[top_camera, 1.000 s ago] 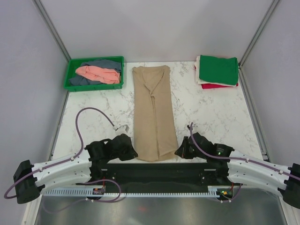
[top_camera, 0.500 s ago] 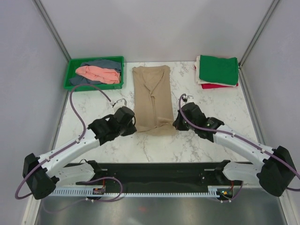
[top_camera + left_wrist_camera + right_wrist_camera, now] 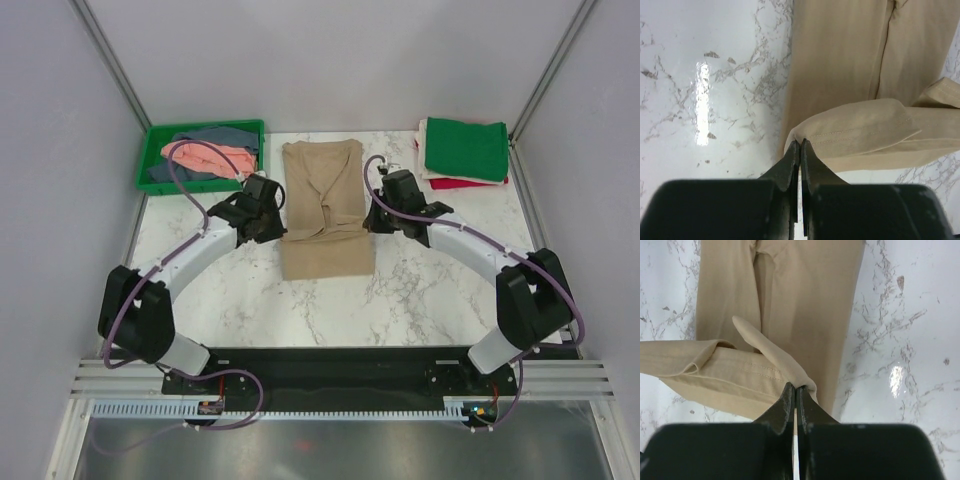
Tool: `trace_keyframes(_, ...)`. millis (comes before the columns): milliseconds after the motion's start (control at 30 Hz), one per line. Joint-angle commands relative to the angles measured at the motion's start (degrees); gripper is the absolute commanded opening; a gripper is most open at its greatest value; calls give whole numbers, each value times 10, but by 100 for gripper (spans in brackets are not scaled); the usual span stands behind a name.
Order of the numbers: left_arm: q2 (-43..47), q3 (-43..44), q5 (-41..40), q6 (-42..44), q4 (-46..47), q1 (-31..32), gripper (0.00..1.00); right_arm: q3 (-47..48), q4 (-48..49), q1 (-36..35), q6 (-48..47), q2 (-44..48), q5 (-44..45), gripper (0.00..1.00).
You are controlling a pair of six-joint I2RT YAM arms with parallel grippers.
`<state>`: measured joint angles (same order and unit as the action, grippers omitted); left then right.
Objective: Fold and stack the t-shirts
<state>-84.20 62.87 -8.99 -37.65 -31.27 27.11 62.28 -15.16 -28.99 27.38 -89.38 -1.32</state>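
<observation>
The tan t-shirt (image 3: 326,210) you are handling is light, limp cloth with no stiffness of its own. It will sag between two holds and slide easily on the marble table (image 3: 440,270), so take it at the stitched hem corners, where the doubled seam gives a firmer bite.

That is where you have it. The left gripper (image 3: 800,144) has its fingers pressed together on the left hem corner, and the right gripper (image 3: 795,388) is clamped the same way on the right one. Whether each bite holds one layer or several is hard to read from the wrist views.

The shirt lies mid-table as a narrow strip running near to far, its sides folded in to meet along a centre line. The near end is doubled back over the body with the hem held above it, and the hem droops slightly between the holds.

At the far left, a salmon pink shirt (image 3: 215,158) and a grey-blue shirt (image 3: 228,135) sit crumpled in the green tray (image 3: 156,168). At the far right, a folded dark green shirt (image 3: 465,148) rests on a red shirt (image 3: 470,184).
</observation>
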Motion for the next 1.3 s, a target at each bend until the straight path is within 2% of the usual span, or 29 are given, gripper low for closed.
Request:
trace_keyframes(0,-27,48,40,50,42,-23,2,47,40,17,-25,-35,-39,0)
trace_keyframes(267,-139,134,57,79,50,-51,2,88,74,47,-22,-107,-90,0)
trace_keyframes(433,-206,178,76,81,50,-68,2,107,84,53,-7,-151,-82,0)
trace_keyframes(500,-236,191,83,83,51,-78,7,128,83,57,-5,-178,-76,0)
trace_keyframes(533,-246,210,87,86,50,-83,9,137,80,60,-4,-189,-77,3)
trace_keyframes(567,-259,222,100,88,41,-93,22,163,76,62,-3,-199,-77,21)
trace_keyframes(633,-303,261,114,86,20,-108,30,197,65,72,-5,-234,-80,42)
trace_keyframes(667,-318,314,122,86,4,-121,36,244,44,76,-5,-247,-74,52)
trace_keyframes(700,-334,347,129,85,-29,-126,40,272,31,86,-4,-271,-69,66)
trace_keyframes(733,-368,424,136,86,-57,-131,41,301,17,92,-5,-285,-69,69)
trace_keyframes(767,-383,465,142,86,-82,-138,43,361,-18,99,-2,-297,-68,70)
trace_keyframes(833,-402,556,144,92,-148,-138,43,400,-55,112,-3,-309,-68,71)
trace_keyframes(867,-391,561,148,93,-153,-137,44,405,-58,114,-7,-303,-67,72)
trace_keyframes(933,-365,530,141,93,-151,-134,45,380,-52,113,-15,-260,-61,72)
trace_keyframes(1000,-313,488,122,91,-143,-130,45,308,-43,112,-15,-208,-68,73)
trace_keyframes(1167,-187,236,147,71,-36,-123,45,68,45,107,2,-105,-117,74)
trace_keyframes(1267,-112,100,178,57,34,-116,45,-32,90,104,12,-56,-172,74)
